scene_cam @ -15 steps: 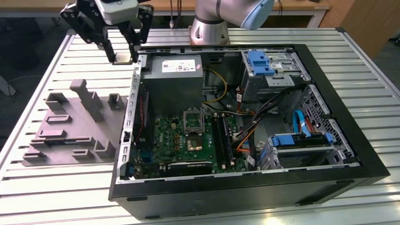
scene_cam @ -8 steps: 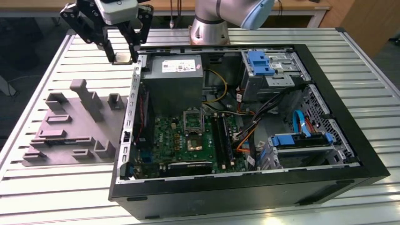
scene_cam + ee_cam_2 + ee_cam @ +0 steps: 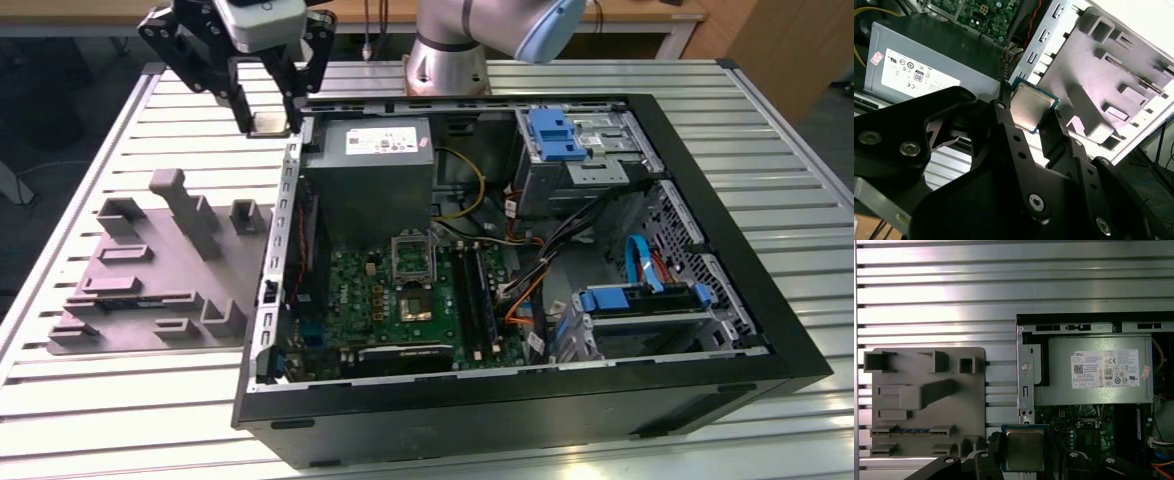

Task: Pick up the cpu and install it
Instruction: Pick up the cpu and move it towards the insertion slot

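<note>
The cpu [image 3: 1031, 107] sits between the jaws (tray [image 3: 140, 262] beside the case [image 3: 534, 420]).

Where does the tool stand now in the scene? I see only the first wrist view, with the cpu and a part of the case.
Observer: In the exterior view the tool hangs over the table, just outside the computer case, beside the grey power supply.
Operator: Is the cpu held firmly?
Observer: In the second wrist view two black fingers clamp the cpu by opposite edges.
Operator: And the socket?
Observer: The exterior view shows the dark square socket on the motherboard, uncovered, away from the tool.
</note>
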